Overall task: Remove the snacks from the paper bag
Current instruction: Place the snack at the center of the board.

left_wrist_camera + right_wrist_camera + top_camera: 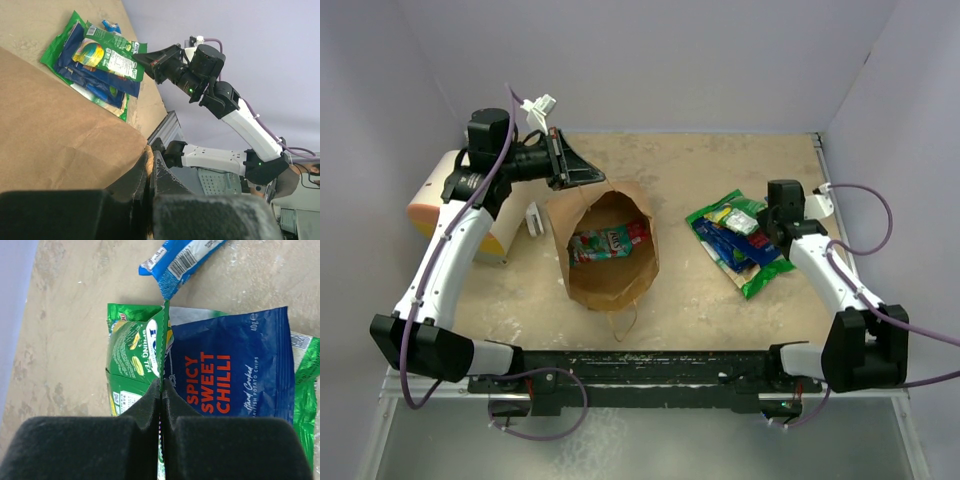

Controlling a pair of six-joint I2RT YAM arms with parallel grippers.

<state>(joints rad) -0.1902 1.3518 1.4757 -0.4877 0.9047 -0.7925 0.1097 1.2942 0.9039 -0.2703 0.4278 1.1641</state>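
**A:** Wide shot first. On the counter (700, 300) the paper bag (605, 285) sits left of centre, its mouth tipped up toward the overhead camera. The left end effector (578, 176) is clenched on the bag's cord handle, on the side facing the far left corner.

**B:** And the haul?

**A:** Over by the right edge there's a pile of packets (735, 245), well apart from the bag. The right end effector (161, 385) is pinched tight on the crimped edge of a green packet (132, 357) on top of that pile.

**B:** Under it I see a dark blue packet (225, 370), with a small blue packet (180, 260) lying just beside them.

**A:** So most of the job looks done. But look in the bag: a red and teal packet (608, 241) lies inside. Whether anything hides beneath it, I can't tell.

**B:** At least one more to fetch, then, once that green one is released.
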